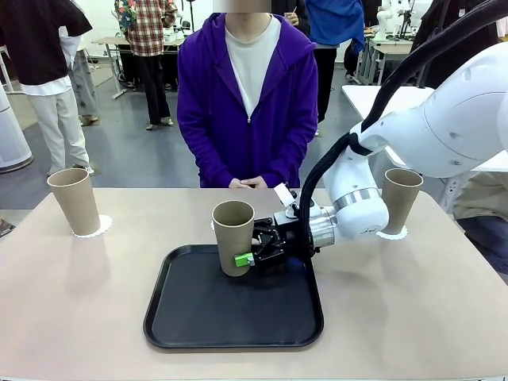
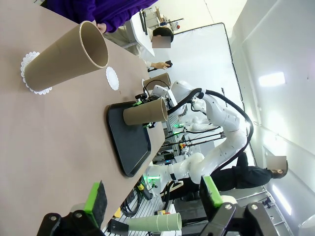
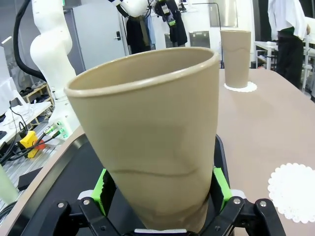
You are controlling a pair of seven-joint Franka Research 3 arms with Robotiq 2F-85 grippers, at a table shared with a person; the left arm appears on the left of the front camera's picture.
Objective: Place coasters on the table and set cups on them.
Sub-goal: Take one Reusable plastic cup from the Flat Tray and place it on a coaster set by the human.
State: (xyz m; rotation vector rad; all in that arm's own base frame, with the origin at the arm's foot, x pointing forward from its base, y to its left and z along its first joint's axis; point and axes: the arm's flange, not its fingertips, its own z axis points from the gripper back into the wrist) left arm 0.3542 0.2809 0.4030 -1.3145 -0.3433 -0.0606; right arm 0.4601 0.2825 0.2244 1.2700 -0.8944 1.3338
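Observation:
Three greyish-tan cups show in the front view. The left cup [image 1: 74,201] stands on a coaster [image 1: 94,226], and the right cup [image 1: 401,198] on another coaster [image 1: 393,232]. The middle cup [image 1: 232,236] stands on the black tray [image 1: 198,317]. My right gripper [image 1: 238,252] is open, with a green pad on each side of this cup's lower part [image 3: 152,142]. A bare coaster [image 3: 294,191] lies on the table [image 1: 413,302] just beyond the tray. My left gripper [image 2: 153,196] is open and holds nothing, well back from the nearest cup [image 2: 69,59].
A person in a purple hoodie [image 1: 246,103] stands at the far edge with hands [image 1: 246,183] at the table edge. My right arm [image 1: 444,127] reaches in over the right side of the table. Bare tabletop lies in front of the tray and to its left.

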